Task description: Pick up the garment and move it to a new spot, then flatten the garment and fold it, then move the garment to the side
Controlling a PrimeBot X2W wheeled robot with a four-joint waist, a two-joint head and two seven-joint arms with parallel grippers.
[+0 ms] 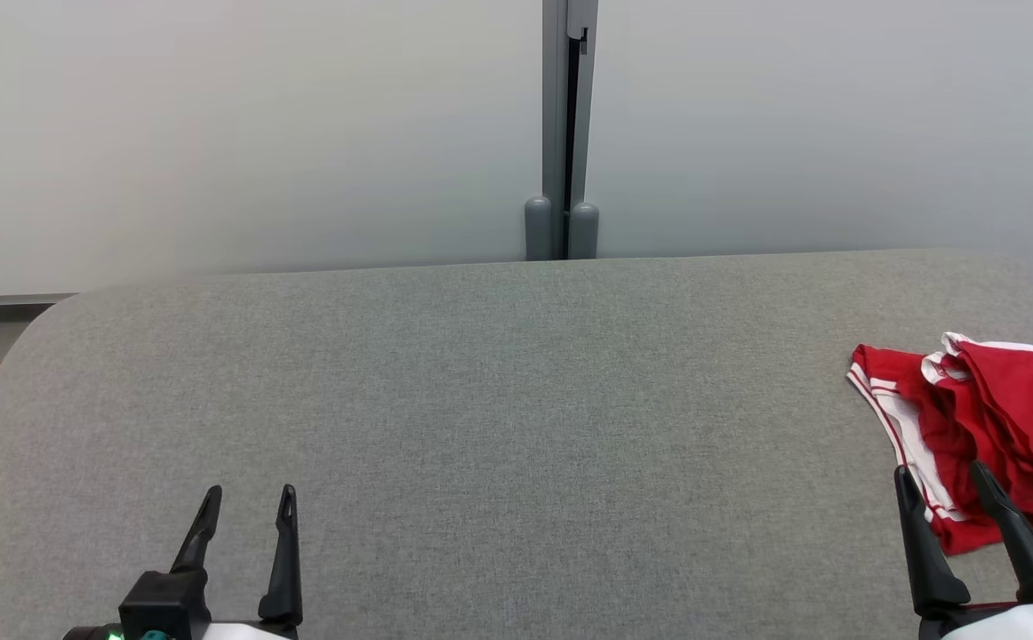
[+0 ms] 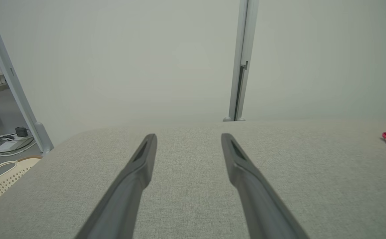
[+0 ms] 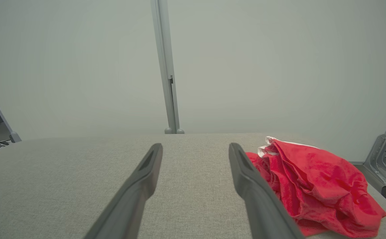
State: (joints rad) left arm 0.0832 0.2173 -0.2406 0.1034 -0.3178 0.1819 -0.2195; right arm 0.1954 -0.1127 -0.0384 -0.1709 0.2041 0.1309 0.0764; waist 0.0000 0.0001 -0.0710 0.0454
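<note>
Red garment (image 1: 1005, 418) crumpled mid-right on bench (image 1: 481, 373), prob soft, light, floppy; grab bunched white-trim edge w/ right claw (image 1: 940, 469); it & left claw (image 1: 250, 490) spread, empty.

A grey fabric tabletop (image 1: 481, 373) runs back to pale panels (image 1: 214, 133) joined by a grey post (image 1: 564, 133). Beyond its left edge are a perforated basket (image 2: 3, 179) and cables (image 2: 3, 141) on the floor.
</note>
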